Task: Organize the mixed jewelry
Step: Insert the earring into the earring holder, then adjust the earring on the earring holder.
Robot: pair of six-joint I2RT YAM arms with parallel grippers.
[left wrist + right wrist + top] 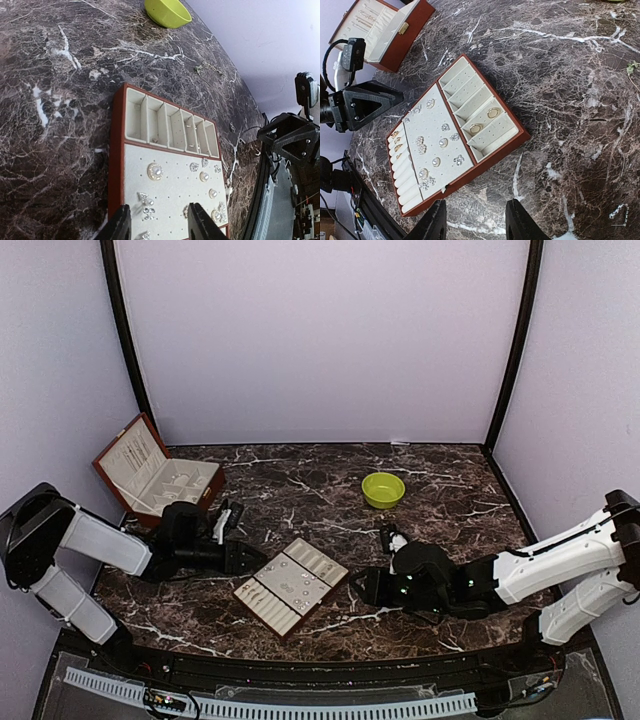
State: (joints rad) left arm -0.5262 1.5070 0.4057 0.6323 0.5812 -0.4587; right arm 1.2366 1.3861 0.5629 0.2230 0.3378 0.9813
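Observation:
The mixed jewelry shows as pearl and crystal studs [156,171] pinned on the cream panel of a red-rimmed tray [116,150]. My left gripper [159,226] hangs open over that panel, its fingers either side of a small cluster of studs [146,206] and gripping nothing. From the right wrist, more studs [443,142] and two gold rings [493,113] lie in the tray [495,150]. My right gripper [477,222] stands open over bare marble just off the tray's near edge. A thin chain [620,211] lies loose on the table. In the top view the tray [262,600] sits between both grippers.
A lime green bowl [383,489] stands at the back right of the table. An open reddish-brown box [155,472] with cream lining sits at the back left. Another small loose piece [207,68] lies on the marble beyond the tray.

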